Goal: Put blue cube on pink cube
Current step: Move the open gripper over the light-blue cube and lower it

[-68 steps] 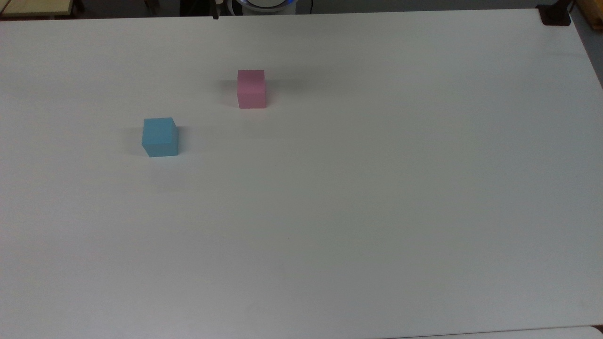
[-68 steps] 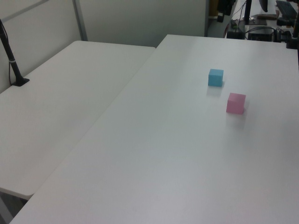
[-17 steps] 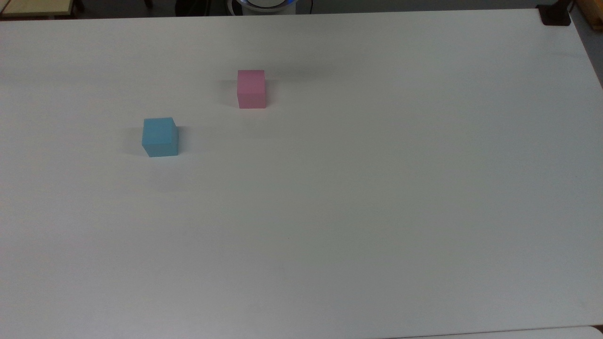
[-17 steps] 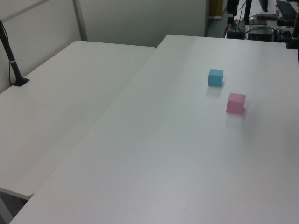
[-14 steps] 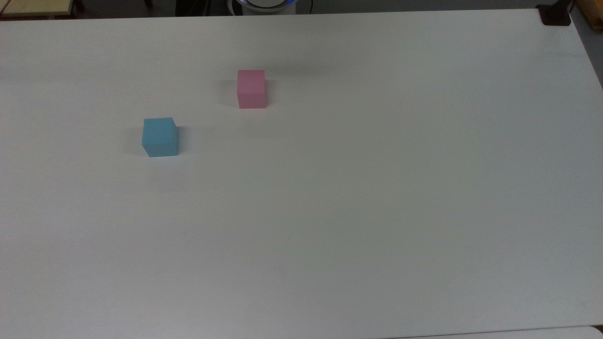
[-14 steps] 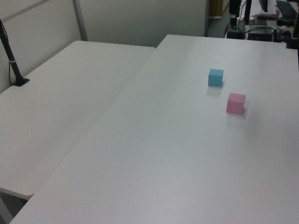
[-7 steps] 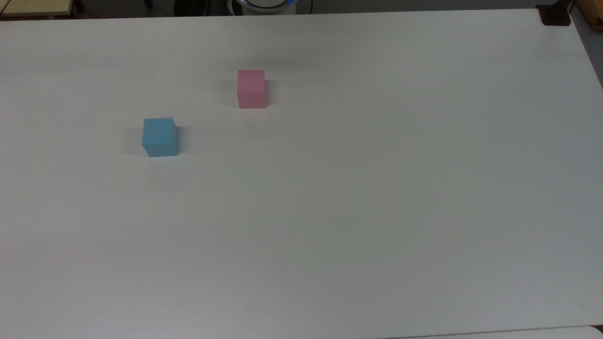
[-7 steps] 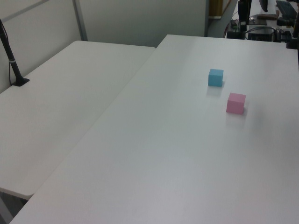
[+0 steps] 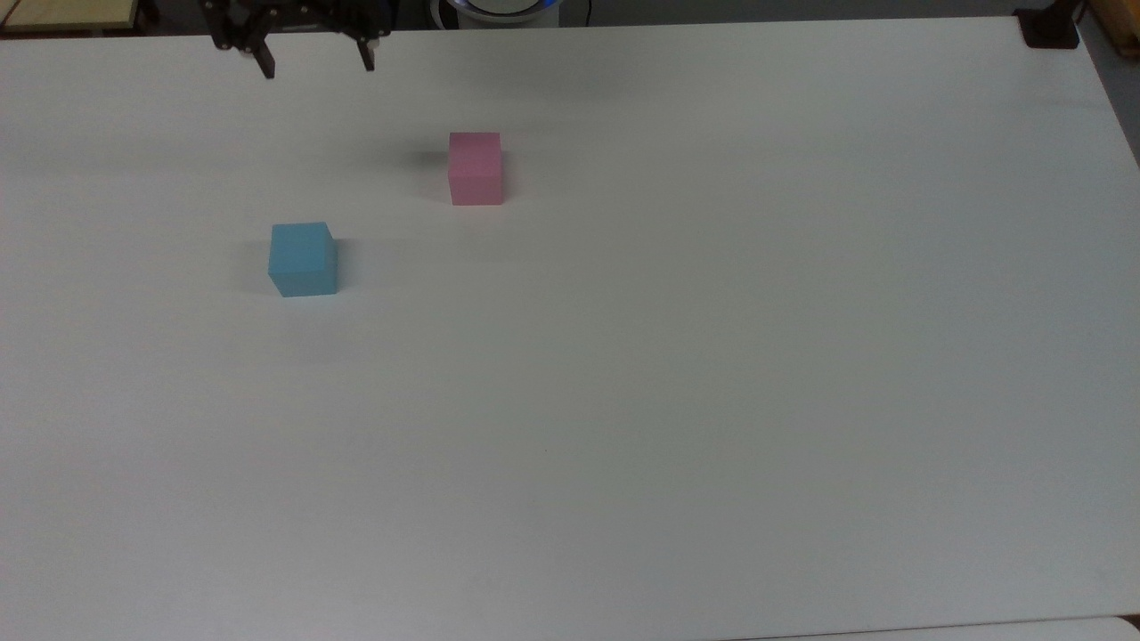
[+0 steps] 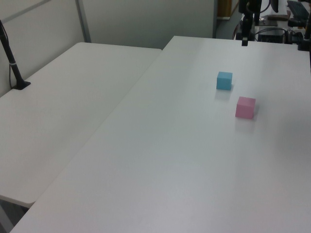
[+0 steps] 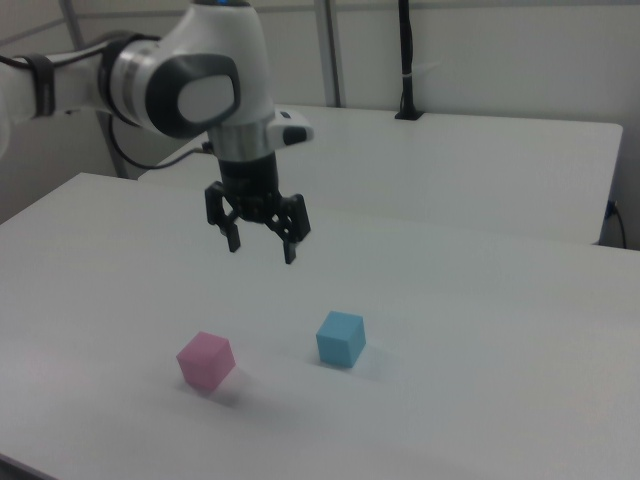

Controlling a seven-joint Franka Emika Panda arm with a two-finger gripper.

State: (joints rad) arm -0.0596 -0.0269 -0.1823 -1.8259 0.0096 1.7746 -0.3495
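The blue cube (image 9: 304,259) (image 10: 224,80) (image 11: 341,339) sits on the white table, apart from the pink cube (image 9: 476,168) (image 10: 245,107) (image 11: 205,360). In the top view the blue cube lies left of and nearer than the pink one. My gripper (image 9: 316,60) (image 10: 244,40) (image 11: 262,248) hangs in the air, open, with nothing between its fingers. In the right view it hovers well above the table, above and behind the two cubes.
A second white table (image 10: 63,107) adjoins on the left view's left. A black pole with a clamp (image 10: 14,68) (image 11: 405,60) stands at that table's far edge. Cables and equipment (image 10: 277,31) sit beyond the table's end. A dark clamp (image 9: 1049,31) occupies the top view's right corner.
The gripper has come into the top view at the upper left, having descended toward the table. Both cubes have stayed where they were.
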